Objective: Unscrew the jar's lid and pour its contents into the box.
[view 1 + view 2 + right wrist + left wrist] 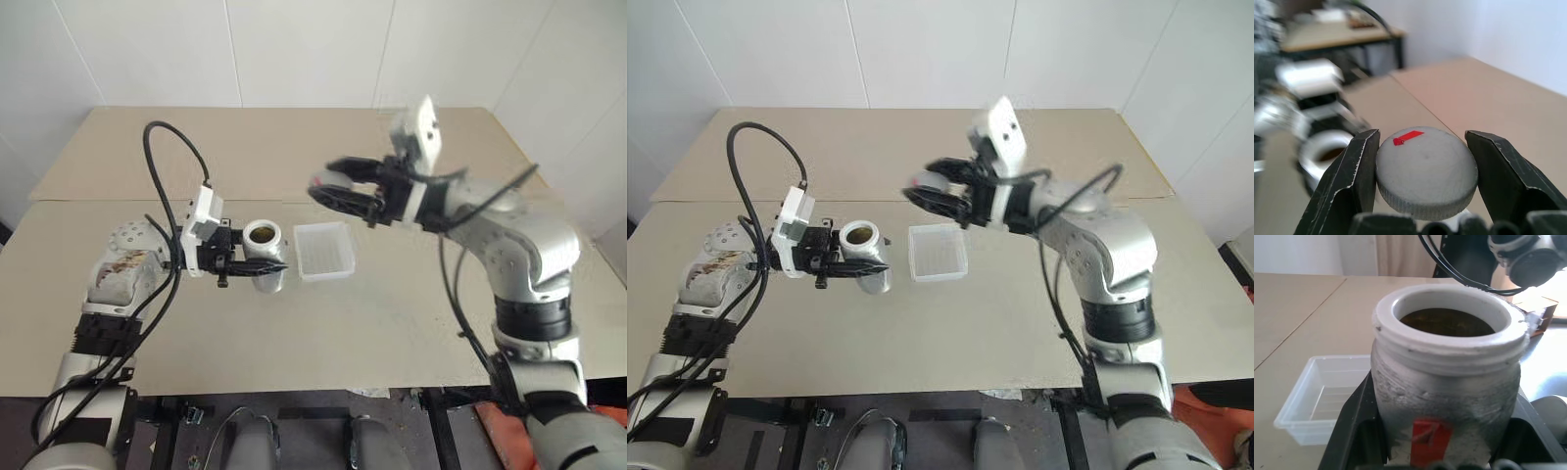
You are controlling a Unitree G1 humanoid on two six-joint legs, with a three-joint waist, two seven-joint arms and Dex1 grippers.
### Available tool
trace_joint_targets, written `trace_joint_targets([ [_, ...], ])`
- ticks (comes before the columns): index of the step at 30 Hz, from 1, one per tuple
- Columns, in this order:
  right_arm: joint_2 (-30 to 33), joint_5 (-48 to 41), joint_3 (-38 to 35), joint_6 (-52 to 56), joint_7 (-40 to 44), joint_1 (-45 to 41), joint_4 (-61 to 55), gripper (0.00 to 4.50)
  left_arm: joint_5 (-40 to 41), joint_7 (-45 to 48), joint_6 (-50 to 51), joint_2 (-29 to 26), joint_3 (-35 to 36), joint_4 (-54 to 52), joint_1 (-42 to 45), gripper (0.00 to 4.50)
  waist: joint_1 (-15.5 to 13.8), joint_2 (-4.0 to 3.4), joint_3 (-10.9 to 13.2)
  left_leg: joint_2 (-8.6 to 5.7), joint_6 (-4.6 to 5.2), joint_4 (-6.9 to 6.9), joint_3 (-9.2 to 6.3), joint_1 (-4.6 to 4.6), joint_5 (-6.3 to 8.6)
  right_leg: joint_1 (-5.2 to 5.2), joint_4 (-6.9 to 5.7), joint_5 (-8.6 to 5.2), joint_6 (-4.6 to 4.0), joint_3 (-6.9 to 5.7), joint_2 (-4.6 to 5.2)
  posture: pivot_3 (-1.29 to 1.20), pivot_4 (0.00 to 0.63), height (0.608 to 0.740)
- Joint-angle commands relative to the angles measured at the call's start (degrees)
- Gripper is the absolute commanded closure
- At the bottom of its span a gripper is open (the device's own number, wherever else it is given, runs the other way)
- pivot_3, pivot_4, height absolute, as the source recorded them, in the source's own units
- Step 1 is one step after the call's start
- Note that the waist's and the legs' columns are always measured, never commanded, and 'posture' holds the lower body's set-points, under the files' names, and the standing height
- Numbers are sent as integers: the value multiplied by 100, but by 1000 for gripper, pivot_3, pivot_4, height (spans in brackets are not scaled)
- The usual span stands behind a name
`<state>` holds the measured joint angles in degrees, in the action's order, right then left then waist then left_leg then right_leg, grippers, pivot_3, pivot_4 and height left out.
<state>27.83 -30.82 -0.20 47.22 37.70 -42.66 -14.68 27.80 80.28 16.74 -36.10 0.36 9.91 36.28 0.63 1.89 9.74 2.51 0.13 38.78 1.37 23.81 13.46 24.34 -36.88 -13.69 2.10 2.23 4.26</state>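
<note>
Silver jar open, lid off in right gripper

Silvery-grey cylindrical jar (264, 257) with red-white label – clamped upright in left gripper (257, 265), just above the beige table (392, 323), mouth open. Reddish-brown contents (1444, 322) visible inside. Round flat silver-grey lid (1426, 169) with a red mark is pinched between the right gripper's (338, 196) black fingers (1354, 181), held in the air, apart from the jar. Shallow translucent white plastic box (324, 251) sits on the table just beside the jar – below the right gripper.
</note>
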Motion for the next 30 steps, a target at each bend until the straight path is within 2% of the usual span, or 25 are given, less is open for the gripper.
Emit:
trace_joint_targets([
  [1, 250, 378, -396, -595, -201, 801, -129, 1767, 2, -295, -151, 0, 260, -69, 51, 2545, -7, 0, 0, 0, 0, 0, 0, 1, 0, 0, 1, 0, 0, 0, 0, 0, 150, 740],
  [6, 164, 1113, -263, -1189, -719, 1940, 260, 1767, -104, -712, -231, 51, 343, -85, 35, 2545, 52, 0, 0, -1, 0, -1, 3, -4, 0, 2, -2, 0, 0, 7, -2, 0, 150, 740],
  [13, -390, 1971, -69, -1915, -1548, 2221, 1205, 1767, -118, -1022, -297, 122, 312, -139, 18, 2545, 78, 0, 0, 0, 0, -2, 5, -9, 0, 1, -5, 0, 0, 14, -5, 0, 150, 740],
  [18, -356, 2077, 32, -1834, -1390, 2368, 1118, 156, -118, -1123, -313, 114, 319, -209, -47, 2545, 39, 0, 0, -1, 0, -2, 5, -7, 0, 1, -2, 0, 0, 12, -3, 0, 150, 740],
  [22, 31, 1915, -19, -1316, -1000, 2487, 491, 40, -412, -1384, -596, 85, 285, -123, -34, 2545, 24, 0, 0, 0, 0, -2, 5, -7, 0, 0, -2, 0, 0, 12, -3, 0, 150, 740],
  [25, 517, 1348, -249, -385, -550, 2388, -344, 40, -1400, -2011, -1475, 79, -4, 162, 158, 2545, 12, 0, 0, -2, 0, -1, 5, -7, 0, -1, -2, 0, 0, 12, -1, 0, 150, 740],
  [27, 825, 790, -414, 583, -339, 2003, -877, 40, -2207, -2577, -2171, 100, -262, 439, 374, 2545, 10, -1, 0, -2, 0, 0, 3, -9, 0, -5, -2, 0, 0, 10, -3, 0, 150, 740],
  [30, 1127, -73, -611, 1729, 15, 1291, -1075, 40, -3524, -3712, -3763, 204, -690, 1071, 840, 2545, 1, 0, 0, -3, 0, 2, 2, -14, 0, -9, -3, 1, -1, 10, -2, 0, 150, 740],
])
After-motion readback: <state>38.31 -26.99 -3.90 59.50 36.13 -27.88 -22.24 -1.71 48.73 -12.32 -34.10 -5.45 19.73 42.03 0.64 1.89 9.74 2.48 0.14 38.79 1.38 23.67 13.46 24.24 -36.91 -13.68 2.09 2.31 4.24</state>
